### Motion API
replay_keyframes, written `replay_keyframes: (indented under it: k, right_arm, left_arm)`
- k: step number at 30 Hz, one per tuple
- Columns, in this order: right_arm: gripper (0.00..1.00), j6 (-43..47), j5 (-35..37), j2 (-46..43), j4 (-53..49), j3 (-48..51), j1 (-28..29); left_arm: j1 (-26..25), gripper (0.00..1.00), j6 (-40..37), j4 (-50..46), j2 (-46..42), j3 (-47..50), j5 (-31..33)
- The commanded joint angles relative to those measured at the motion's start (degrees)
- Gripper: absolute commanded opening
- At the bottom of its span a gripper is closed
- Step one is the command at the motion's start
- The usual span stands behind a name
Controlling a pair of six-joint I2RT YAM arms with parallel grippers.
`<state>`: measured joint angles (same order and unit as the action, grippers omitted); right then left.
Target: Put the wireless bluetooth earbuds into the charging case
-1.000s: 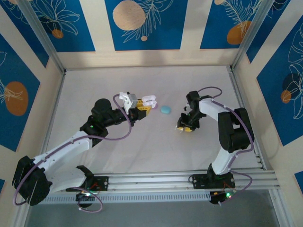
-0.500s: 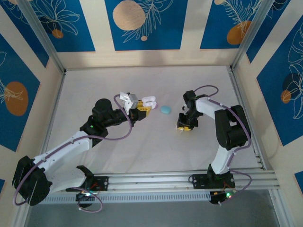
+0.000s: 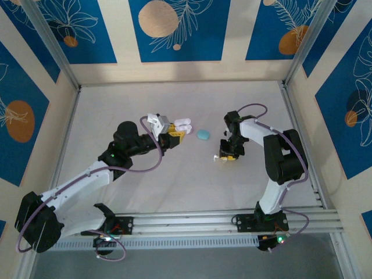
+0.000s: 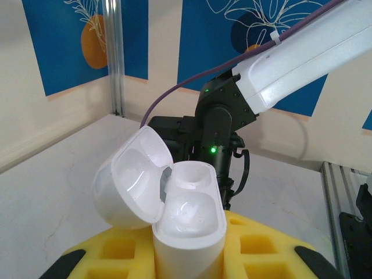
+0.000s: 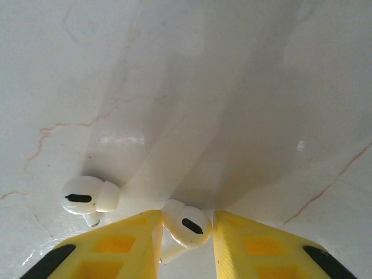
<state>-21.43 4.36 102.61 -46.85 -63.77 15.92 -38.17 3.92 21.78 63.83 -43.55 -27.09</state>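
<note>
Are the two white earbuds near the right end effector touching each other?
Apart. In the right wrist view, bare table separates the left earbud from the other earbud, which sits between the fingers of the right end effector.

The small white plastic earbud (image 5: pixel 187 225) is glossy and smooth — like the second white earbud (image 5: pixel 84 196). The right claw (image 5: pixel 187 215) has matt yellow plastic fingers (image 5: pixel 122 244) with moulded pockets. The pale bench (image 5: pixel 244 87) looks smooth, faintly veined, softly shiny. The open white plastic charging case (image 4: pixel 174 203) gleams — glossy inside.
</note>
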Motion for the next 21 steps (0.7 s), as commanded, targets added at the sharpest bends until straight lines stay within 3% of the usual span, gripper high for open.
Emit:
replay_keyframes:
  k: [1, 11, 21]
  right_arm:
    - [0.30, 1.7, 1.6, -0.2, -2.6, -0.8, 0.4]
    - [0.40, -1.6, 1.8, 1.0, -2.9, -2.4, 0.9]
    - [0.40, -6.8, 3.5, 3.9, -5.4, -4.5, 1.8]
  left_arm:
    - [-0.5, 0.23, -0.5, 0.7, -0.9, -0.6, 0.4]
    - [-0.5, 0.23, -0.5, 0.6, -1.2, -0.7, 0.6]
    - [-0.5, 0.23, -0.8, 0.4, -1.5, -0.3, 0.7]
